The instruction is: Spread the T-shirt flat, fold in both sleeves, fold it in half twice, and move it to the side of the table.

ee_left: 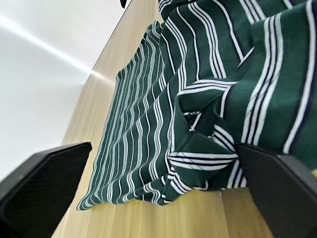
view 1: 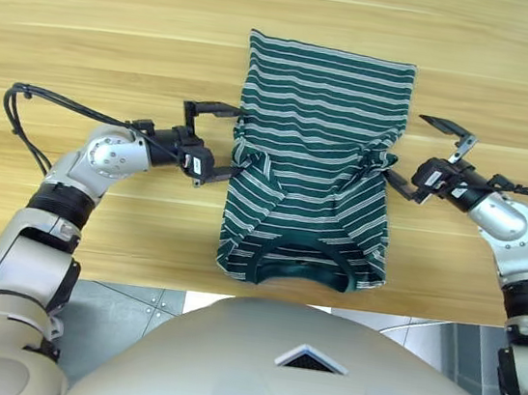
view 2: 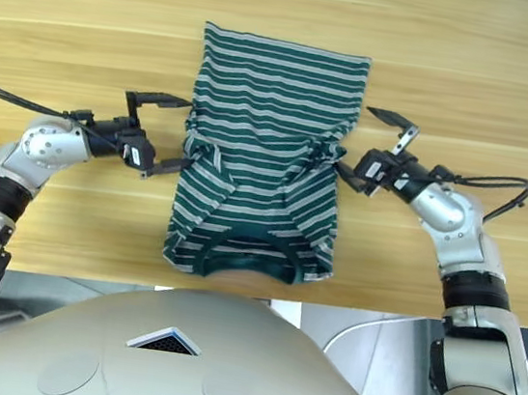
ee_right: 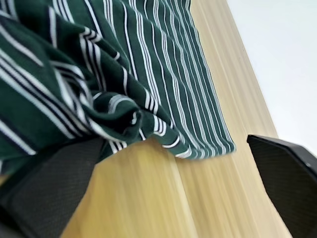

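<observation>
Spotting green striped T-shirt (view 1: 312, 165) flat at centre of wooden tabletop (view 1: 121, 23), collar at 6 o'clock, hem at 12, both sleeves tucked in. At 9 o'clock, left end effector (view 1: 233, 140) spread wide, straddling the folded edge. At 3 o'clock, right end effector (view 1: 405, 148) splayed likewise, lower finger at the cloth's edge.

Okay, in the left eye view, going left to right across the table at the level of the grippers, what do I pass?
the left gripper, open at the shirt's edge → the T-shirt → the right gripper, open at the opposite edge
</observation>
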Robot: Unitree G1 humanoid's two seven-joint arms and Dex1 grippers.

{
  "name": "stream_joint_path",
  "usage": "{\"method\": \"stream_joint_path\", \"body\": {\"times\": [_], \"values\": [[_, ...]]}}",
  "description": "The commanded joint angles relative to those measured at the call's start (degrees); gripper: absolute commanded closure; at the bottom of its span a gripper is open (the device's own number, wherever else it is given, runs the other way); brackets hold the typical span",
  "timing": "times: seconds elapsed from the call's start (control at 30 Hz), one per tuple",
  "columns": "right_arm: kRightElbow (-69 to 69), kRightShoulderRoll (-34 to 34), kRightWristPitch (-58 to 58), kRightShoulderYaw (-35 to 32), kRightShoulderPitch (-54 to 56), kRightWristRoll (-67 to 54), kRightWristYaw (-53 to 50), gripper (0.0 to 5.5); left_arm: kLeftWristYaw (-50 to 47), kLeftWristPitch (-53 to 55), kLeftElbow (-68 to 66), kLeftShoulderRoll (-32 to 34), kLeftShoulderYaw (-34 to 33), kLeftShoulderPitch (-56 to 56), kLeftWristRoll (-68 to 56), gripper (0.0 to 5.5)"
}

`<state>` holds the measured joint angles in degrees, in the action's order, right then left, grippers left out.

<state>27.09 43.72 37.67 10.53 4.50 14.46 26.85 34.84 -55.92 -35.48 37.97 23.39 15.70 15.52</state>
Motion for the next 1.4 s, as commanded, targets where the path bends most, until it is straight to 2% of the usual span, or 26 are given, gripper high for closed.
{"method": "stream_joint_path", "body": {"times": [0.03, 0.3, 0.63, 1.03, 1.4], "values": [[-0.13, 3.0, -2.38, -0.97, -4.19, 1.76, 0.76, 0.13, 0.94, 2.08, -1.75, 0.78, 1.48, -1.71, 3.75, 0.1], [-4.27, 5.26, -2.5, -3.51, -8.47, -0.61, 1.74, 0.13, 0.25, 2.2, -2.49, 0.41, 1.92, -1.23, 4.01, 0.1], [-6.48, 5.55, -2.36, -8.28, -8.49, -4.31, 0.76, 0.13, 0.09, 2.02, -2.63, 0.27, 2.08, -0.88, 3.87, 0.1], [-8.11, -0.2, -4.02, -3.66, -1.87, -1.84, 2.35, 0.13, 0.17, 2.04, -2.72, 0.0, 2.23, -0.7, 3.68, 0.1], [-8.87, -2.62, -4.77, -1.11, -0.44, -0.53, 2.98, 0.13, 0.23, 2.01, -2.35, -0.23, 2.5, -1.37, 3.59, 0.1]]}}
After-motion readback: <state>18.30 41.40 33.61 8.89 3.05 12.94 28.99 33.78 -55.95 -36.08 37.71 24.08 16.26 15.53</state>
